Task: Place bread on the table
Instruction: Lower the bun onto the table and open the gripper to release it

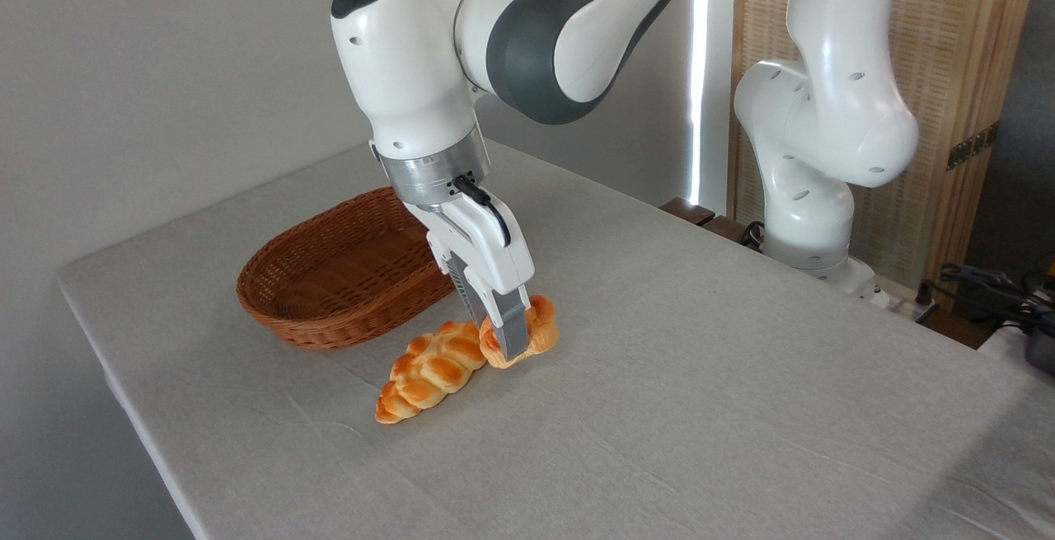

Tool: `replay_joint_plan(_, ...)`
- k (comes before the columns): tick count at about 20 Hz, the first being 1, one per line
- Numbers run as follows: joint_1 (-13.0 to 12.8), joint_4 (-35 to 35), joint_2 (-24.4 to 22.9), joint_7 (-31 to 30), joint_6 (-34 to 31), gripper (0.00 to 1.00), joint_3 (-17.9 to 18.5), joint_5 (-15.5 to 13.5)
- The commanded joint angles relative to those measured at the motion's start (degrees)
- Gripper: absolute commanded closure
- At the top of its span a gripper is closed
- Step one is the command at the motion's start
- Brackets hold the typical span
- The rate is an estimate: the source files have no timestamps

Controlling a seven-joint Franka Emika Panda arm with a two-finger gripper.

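End effector (509,340) is opening to let go of the bun (527,334), fingers (513,327) on both sides of it, near finger running down across the bun's front face. Bun is orange-golden, roundish, swirled top partly hidden by the finger. It sits low over the table (700,375), right of the basket (338,280) and outside it; cannot tell if its underside touches the cloth or hangs just above (a small shadow shows right under it). Bun's left edge is just beside, maybe touching, the upper end of the loaf (429,368).

Loaf is braided, golden, pointed ends, lying flat on the table on a diagonal, lower end toward the front left, upper end toward the bun. It lies just in front of the basket, apart from its rim.

Basket is brown oval wicker, nothing seen inside it, sitting on the left part of the table toward the back.

Arm (511,37) comes in from the upper right, white with a grey joint cover, blue light on the wrist housing, end effector tilted slightly and pointing down. Its base (812,194) stands at the table's far right edge. Table cloth is light grey-beige with a few faint creases.
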Motion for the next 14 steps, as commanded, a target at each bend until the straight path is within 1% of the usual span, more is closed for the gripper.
replay_joint_plan(1,-0.61,-0.26,-0.28,0.99,0.86,0.00,0.35,0.60)
replay_joint_plan(3,-0.79,0.09,-0.37,0.99,1.21,0.00,0.35,0.60)
replay_joint_plan(6,-0.88,0.53,-0.37,0.82,3.49,0.00,0.08,0.17)
replay_joint_plan(10,-0.96,1.93,-0.45,0.82,3.59,0.00,0.00,-0.01)
replay_joint_plan(11,-0.88,3.51,-0.37,0.64,3.59,0.00,0.00,-0.53)
replay_joint_plan(13,-0.96,6.76,-0.28,-0.32,3.58,0.00,0.17,-2.46)
replay_joint_plan(14,-0.96,8.08,0.07,-2.06,3.59,0.00,0.17,-2.65)
